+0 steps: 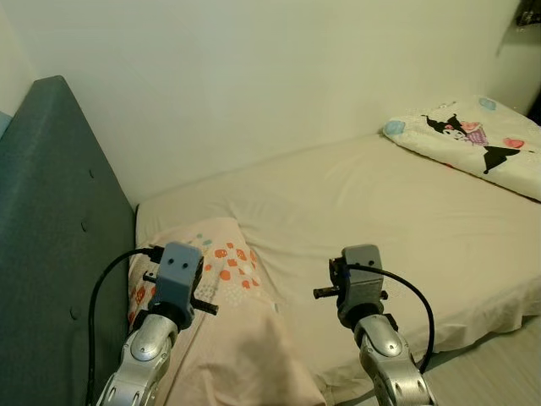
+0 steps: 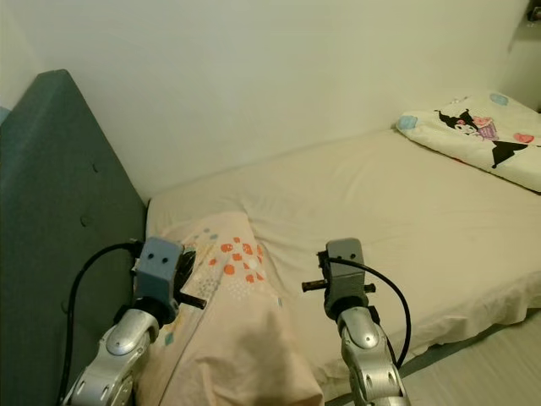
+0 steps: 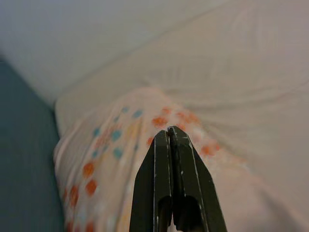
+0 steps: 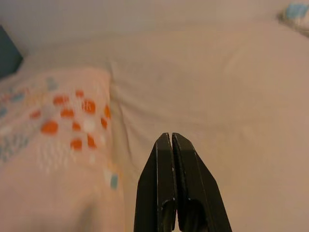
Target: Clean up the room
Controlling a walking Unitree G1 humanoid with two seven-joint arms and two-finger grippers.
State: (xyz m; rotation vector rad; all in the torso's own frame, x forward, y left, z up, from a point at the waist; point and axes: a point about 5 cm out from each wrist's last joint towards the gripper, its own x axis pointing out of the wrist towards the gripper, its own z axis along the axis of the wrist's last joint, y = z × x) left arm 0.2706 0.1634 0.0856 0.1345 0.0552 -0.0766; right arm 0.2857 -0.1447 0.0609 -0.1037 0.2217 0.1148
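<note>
Where the head views look down, a pale peach pillow with orange and blue dots lies at the head of the cream-sheeted bed against the grey-blue upholstered headboard, a white cartoon-print pillow at the far corner. In the left wrist view, the left gripper hangs over the dotted pillow, jaws closed on nothing. In the right wrist view, the right gripper hangs over the sheet beside it, jaws likewise pressed together, empty.

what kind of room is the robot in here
Most likely a bedroom: a bed with a cream sheet, a blue-grey padded headboard, a dotted pillow beside it, and a cartoon-print pillow at the far end.
</note>
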